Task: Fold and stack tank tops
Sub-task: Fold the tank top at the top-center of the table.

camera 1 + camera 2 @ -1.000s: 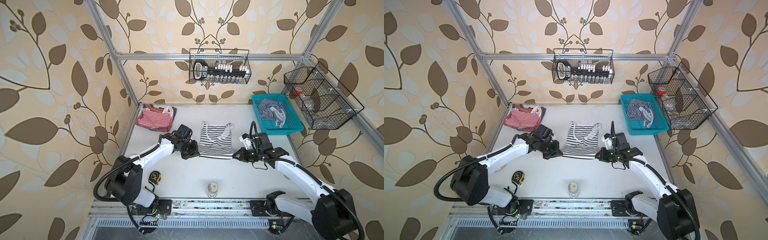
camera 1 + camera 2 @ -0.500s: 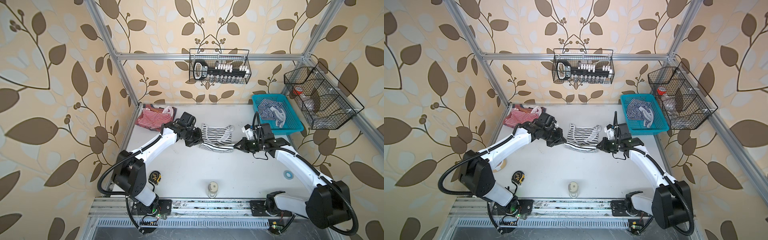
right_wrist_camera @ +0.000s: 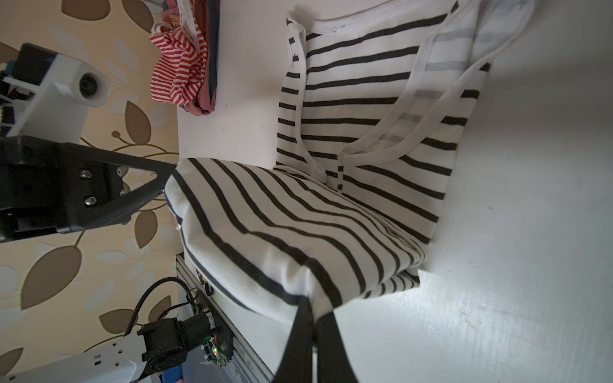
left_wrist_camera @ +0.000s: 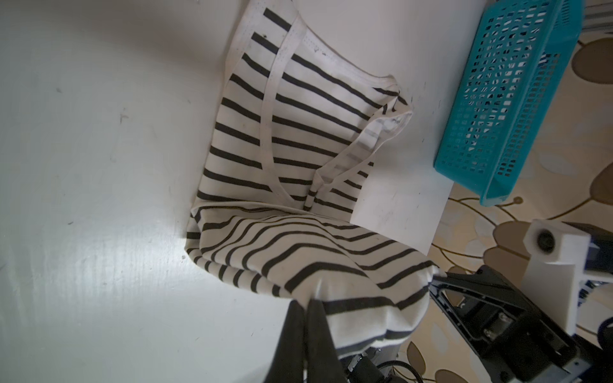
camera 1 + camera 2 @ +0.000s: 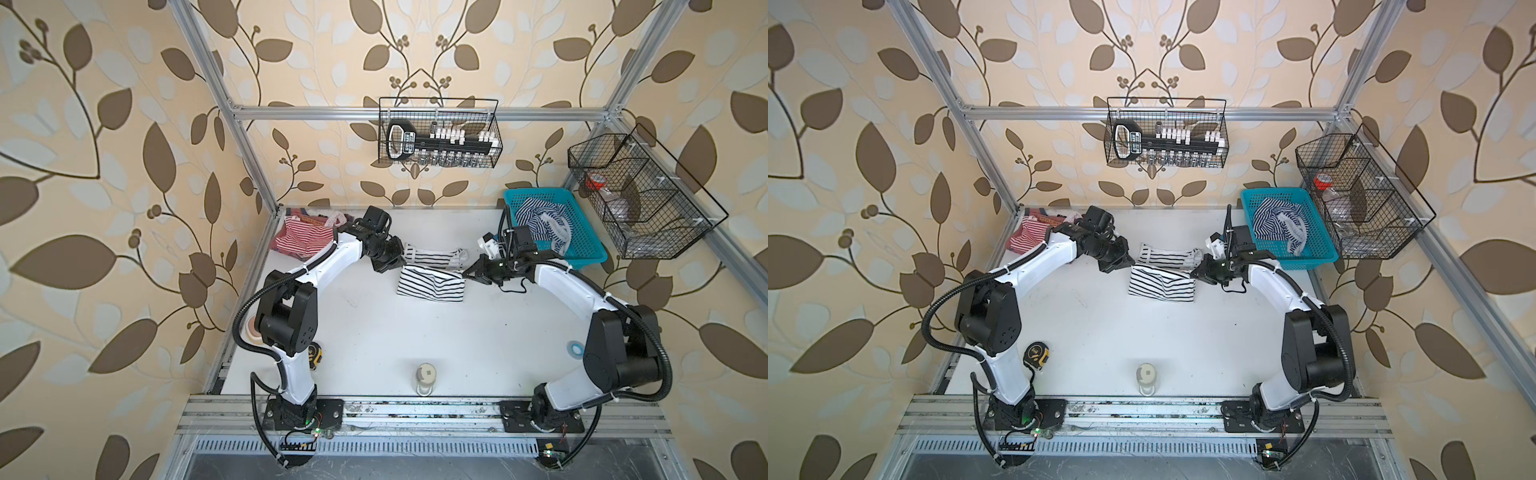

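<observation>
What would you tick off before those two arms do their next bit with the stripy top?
1. Left gripper shut on the black-striped tank top hem corner: ok.
2. Right gripper shut on the opposite corner: ok.
3. Raised hem spans evenly between them: ok.
4. Straps lying flat: not ok, one strap curls over.
5. Blue basket and red-and-white top apart from the fold: ok.
6. Cloth under the raised half smooth: cannot tell, hidden.
</observation>
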Controlling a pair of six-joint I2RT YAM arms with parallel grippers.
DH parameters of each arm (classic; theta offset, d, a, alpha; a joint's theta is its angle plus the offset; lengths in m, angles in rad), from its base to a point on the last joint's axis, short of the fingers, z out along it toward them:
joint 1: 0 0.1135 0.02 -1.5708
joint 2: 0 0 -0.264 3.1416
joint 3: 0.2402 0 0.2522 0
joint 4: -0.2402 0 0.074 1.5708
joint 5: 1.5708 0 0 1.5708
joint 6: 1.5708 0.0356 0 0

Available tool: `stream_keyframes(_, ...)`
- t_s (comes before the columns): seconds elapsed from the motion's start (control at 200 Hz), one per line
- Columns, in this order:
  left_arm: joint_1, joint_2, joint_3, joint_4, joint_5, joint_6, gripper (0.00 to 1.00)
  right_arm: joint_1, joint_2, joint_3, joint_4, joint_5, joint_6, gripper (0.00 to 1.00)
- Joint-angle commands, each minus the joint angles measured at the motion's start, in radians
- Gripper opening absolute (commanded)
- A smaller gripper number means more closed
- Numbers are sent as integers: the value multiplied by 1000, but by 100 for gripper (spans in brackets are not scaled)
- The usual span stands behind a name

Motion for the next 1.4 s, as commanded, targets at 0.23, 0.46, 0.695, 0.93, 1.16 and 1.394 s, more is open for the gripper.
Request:
stream_keyframes(0.23,45,160,174,-39,63,53,0,-41,160,111,48,-60,-7,0)
stream_keyframes(0.46,68,308,341,-84,87,75,0,-60,299,211,56,-79,2,2)
stream_keyframes(0.695,100,442,469,-84,110,60,0,-86,418,292,81,-84,33,4)
stream_keyframes(0.93,125,564,621,-72,143,30,0,-96,534,368,108,-100,67,8)
stream_keyframes(1.16,139,583,632,3,159,-15,24,-110,551,364,210,-114,132,20)
stream_keyframes(1.394,162,507,662,23,108,-20,36,-130,378,278,334,-91,175,38)
